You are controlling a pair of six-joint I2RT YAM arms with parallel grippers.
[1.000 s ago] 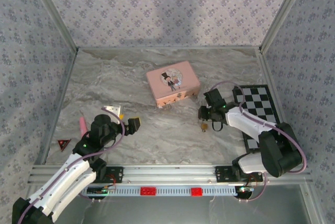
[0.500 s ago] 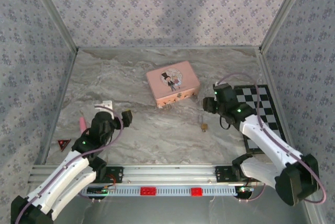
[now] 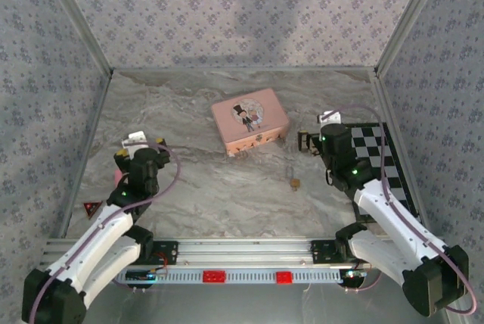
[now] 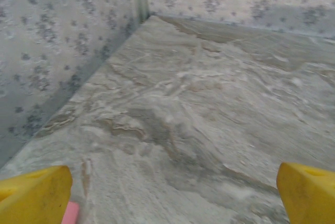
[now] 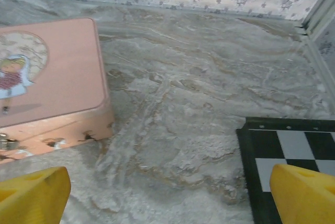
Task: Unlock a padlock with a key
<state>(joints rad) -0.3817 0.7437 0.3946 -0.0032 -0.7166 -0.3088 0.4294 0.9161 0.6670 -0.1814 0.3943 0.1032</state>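
The padlock (image 3: 294, 182) was seen lying on the desk (image 3: 227, 203), nearer than the pink box (image 3: 249, 120). The left pincer (image 4: 170, 198) and the right pincer (image 5: 170, 195) were held spread, nothing pinched.

A grey-and-tan marbled tabletop (image 3: 227, 195) serves as the floor. Behind it and at both its sides stand walls (image 3: 242, 14) papered pale lilac with flower sprigs, joined by metal corner posts (image 3: 76, 17). An aluminium rail (image 3: 242, 248) borders its near edge. The light is soft and even.
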